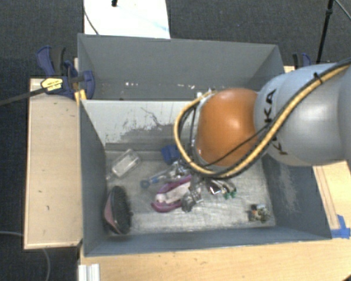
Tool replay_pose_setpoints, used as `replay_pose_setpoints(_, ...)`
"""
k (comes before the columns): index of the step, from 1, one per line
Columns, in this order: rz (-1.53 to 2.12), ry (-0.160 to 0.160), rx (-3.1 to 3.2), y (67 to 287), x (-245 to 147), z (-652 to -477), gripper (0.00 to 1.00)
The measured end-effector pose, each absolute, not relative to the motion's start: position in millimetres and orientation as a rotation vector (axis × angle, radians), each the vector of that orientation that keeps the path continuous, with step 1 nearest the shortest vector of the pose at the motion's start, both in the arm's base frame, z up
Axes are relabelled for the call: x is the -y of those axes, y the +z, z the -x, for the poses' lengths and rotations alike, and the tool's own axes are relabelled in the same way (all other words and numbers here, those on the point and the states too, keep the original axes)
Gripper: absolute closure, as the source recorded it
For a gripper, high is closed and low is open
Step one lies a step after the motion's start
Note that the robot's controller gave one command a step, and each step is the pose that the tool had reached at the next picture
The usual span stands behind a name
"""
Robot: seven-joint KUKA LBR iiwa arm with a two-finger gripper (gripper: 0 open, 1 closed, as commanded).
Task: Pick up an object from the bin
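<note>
Gripper low over the mid-bin clutter, at the right end of a purple curved piece
Open or closed: cannot tell, the orange wrist cover masks it. Purple piece lies centre of the bin floor, touching a silvery-blue tangle; dark hairbrush well apart at left. Judgement: close across the narrow purple band and lift straight up, so the tangle is not dragged along
</note>
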State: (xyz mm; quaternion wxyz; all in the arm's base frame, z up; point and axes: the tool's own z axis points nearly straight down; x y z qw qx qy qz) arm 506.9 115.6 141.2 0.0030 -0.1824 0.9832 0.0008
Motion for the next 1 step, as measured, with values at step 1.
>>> replay_pose_setpoints(1,0.563,0.003,-3.083,149.9,-115.7,-507.7,1.00)
